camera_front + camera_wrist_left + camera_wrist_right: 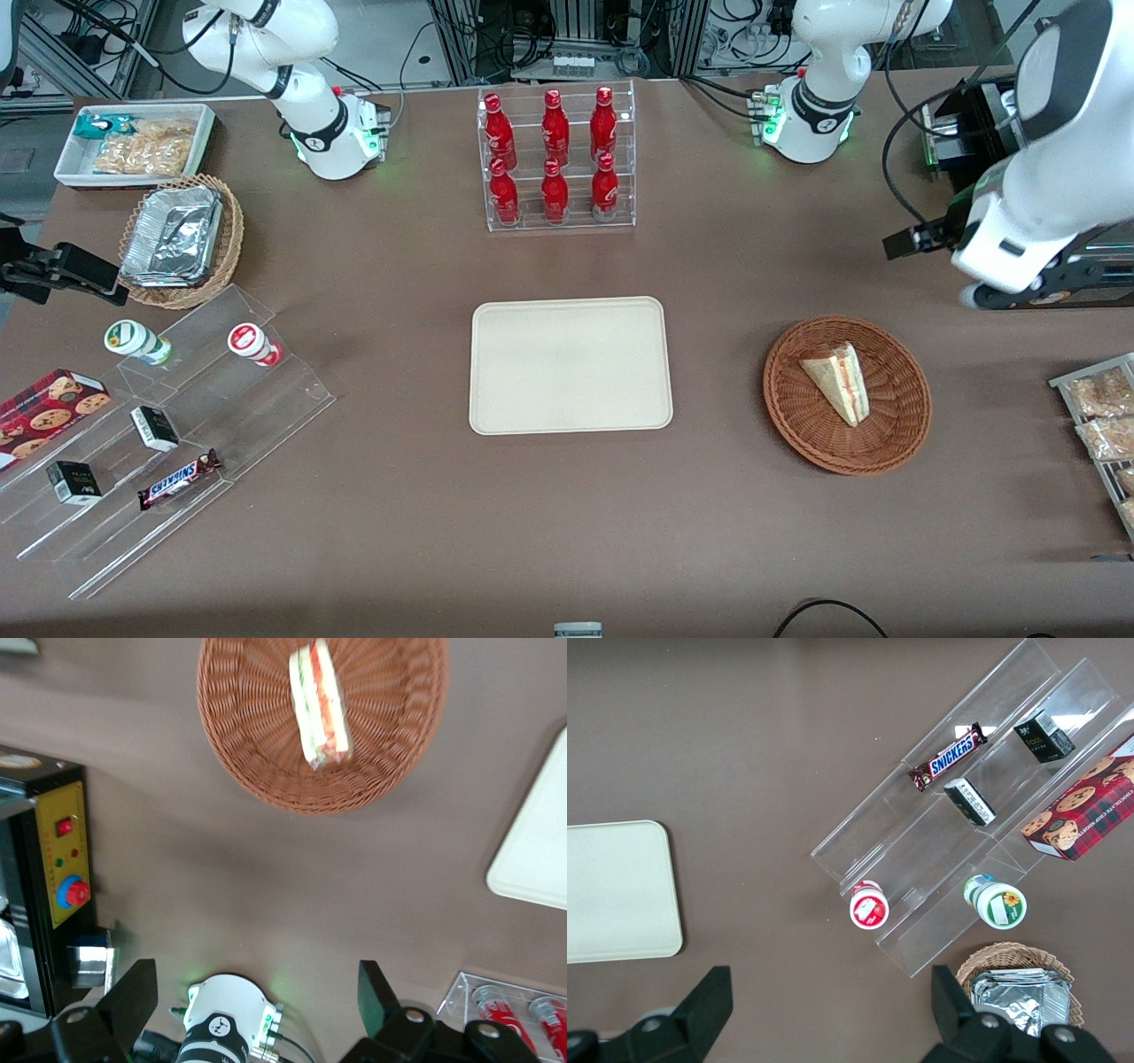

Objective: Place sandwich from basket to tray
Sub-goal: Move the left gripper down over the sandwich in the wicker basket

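The table (709, 266) carries one cream tray (570, 365) at its middle and one reddish-brown basket (895, 425) nearer the working arm's end, well apart from the tray. One sandwich (839, 383) lies inside the basket. A clear rack (558, 159) with six red bottles (555, 190) stands farther from the front camera than the tray. The gripper (257, 992) hangs above the table with fingers spread, holding nothing, near the basket.
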Available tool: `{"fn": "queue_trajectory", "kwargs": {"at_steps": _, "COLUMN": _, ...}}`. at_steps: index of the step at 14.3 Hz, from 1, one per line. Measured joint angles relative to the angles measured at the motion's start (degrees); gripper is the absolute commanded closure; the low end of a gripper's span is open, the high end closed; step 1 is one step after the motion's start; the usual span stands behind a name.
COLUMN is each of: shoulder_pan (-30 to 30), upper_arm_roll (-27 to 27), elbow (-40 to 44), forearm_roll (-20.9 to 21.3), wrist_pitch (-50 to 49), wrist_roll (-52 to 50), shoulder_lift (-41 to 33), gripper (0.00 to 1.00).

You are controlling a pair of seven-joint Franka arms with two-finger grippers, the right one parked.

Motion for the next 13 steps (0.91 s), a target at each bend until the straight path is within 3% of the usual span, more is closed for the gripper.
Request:
{"fn": "queue_trajectory", "kwargs": {"at_steps": 7, "shoulder_pan": 0.5, "upper_arm_roll": 0.9, "elbow": -14.4, "forearm_roll": 0.0, "wrist_pitch": 24.9, "wrist_roll": -5.4, "shoulder_lift": 7.7, "gripper": 0.0}}
{"fn": "queue_trajectory", "kwargs": {"at_steps": 13, "shoulder_pan": 1.3, "upper_arm_roll": 1.0, "elbow": -15.9, "forearm_roll": 0.0, "wrist_pitch": 34.6, "wrist_roll": -11.9, "shoulder_lift": 13.5, "gripper": 0.0}}
